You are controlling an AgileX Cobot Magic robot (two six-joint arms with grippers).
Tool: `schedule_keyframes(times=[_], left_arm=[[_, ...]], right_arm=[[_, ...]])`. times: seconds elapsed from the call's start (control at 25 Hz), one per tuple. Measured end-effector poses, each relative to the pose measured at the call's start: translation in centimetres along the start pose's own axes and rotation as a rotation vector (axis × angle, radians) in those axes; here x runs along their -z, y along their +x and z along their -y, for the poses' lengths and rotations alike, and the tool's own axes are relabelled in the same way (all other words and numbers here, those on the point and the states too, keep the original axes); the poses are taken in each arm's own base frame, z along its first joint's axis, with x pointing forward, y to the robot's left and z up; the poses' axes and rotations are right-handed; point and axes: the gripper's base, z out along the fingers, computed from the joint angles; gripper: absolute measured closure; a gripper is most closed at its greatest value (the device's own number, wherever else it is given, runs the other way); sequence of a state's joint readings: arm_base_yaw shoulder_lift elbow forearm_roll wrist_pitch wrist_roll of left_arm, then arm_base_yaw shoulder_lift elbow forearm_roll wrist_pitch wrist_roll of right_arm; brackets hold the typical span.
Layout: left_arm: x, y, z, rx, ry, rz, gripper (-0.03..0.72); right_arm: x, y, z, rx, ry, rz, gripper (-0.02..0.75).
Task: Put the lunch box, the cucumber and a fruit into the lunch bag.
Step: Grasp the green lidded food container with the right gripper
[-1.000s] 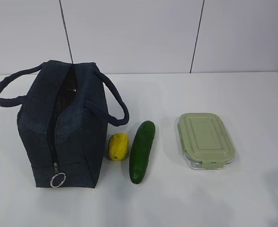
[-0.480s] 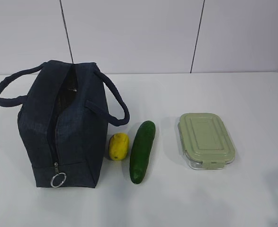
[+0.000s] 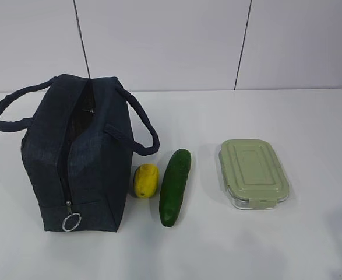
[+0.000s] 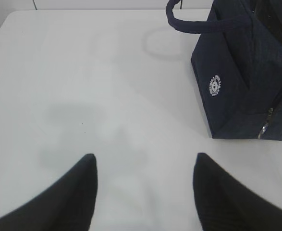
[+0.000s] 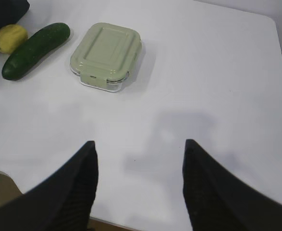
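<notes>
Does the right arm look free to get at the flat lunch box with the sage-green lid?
Probably yes: the right gripper is open and empty, with only bare white table between it and the lunch box.

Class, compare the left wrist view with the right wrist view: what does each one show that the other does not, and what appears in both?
Only the left wrist view shows the lunch bag's side with a round white logo, one loop handle and the open left pincer. Only the right wrist view shows the lunch box, the cucumber, the yellow fruit and the open right pincer. Both show the white table and a pincer holding nothing.
</notes>
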State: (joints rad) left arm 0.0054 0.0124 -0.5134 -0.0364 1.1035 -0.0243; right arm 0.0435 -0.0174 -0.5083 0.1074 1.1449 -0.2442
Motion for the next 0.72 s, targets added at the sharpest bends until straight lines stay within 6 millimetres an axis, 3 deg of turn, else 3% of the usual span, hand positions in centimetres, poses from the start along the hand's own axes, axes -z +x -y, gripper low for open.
schedule_keyframes(times=[0.72], left_arm=[[0.0,0.0,0.0,0.0,0.0,0.0,0.237]], right_arm=[[0.0,0.0,0.0,0.0,0.0,0.0,0.328]])
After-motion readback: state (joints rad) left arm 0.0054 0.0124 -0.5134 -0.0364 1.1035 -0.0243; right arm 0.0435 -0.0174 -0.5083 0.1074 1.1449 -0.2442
